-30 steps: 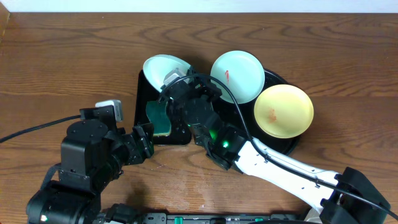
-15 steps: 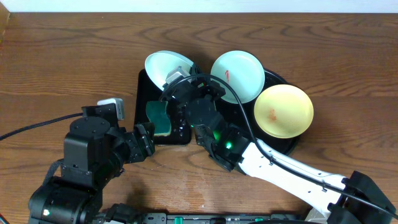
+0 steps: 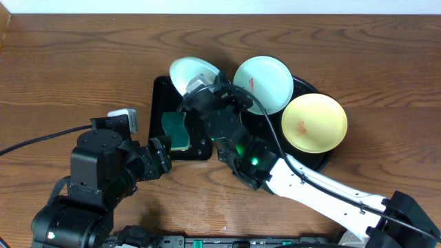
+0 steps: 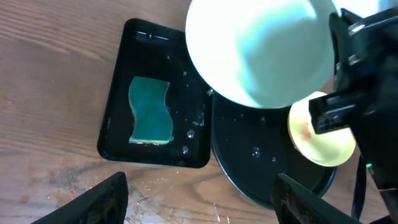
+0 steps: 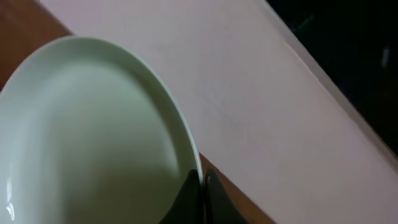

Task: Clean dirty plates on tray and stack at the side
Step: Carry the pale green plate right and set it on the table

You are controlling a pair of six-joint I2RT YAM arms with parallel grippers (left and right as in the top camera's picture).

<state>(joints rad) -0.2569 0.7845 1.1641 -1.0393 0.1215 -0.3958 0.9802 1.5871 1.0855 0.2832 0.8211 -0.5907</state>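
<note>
One mint plate (image 3: 191,71), clamped in our right gripper (image 5: 202,182), had shifted rightward; our left gripper (image 4: 200,190) hung, fingers apart.

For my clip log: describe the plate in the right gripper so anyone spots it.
Find the rectangular black tray left of the round tray. Over its far end the right gripper pinches a tilted mint-green plate, lifted and smear-free, unlike the mint plate and yellow plate nearby.

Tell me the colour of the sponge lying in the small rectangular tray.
The sponge is teal green; the left wrist view shows it best.
</note>
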